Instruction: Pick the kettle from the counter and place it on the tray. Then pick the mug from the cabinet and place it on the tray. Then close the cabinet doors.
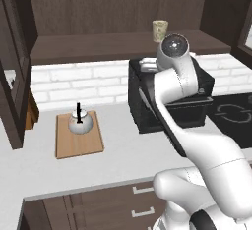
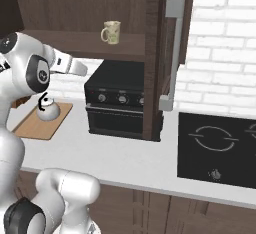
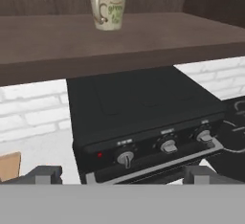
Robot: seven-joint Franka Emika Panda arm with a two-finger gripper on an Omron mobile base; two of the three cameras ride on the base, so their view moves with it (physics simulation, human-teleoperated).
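While the kettle (image 1: 80, 122) already sits on the tray (image 1: 78, 142) in the left base view, down and to the left of the tool on the tabletop (image 1: 118, 150), the mug (image 1: 159, 30) stands on the cabinet (image 1: 123, 8) shelf just above the raised wrist.

From the right base view, the mug (image 2: 112, 32) looks light, rigid and breakable, likely glazed and slick; its handle faces the arm, so taking the body across its width seems safest. It stands above and beyond the tool (image 2: 80, 68).

Seen from the hand view, the mug (image 3: 106, 3) stands above and ahead; the tool (image 3: 123, 174) has its tips spread wide, empty, touching nothing, above a black oven (image 3: 143, 117).
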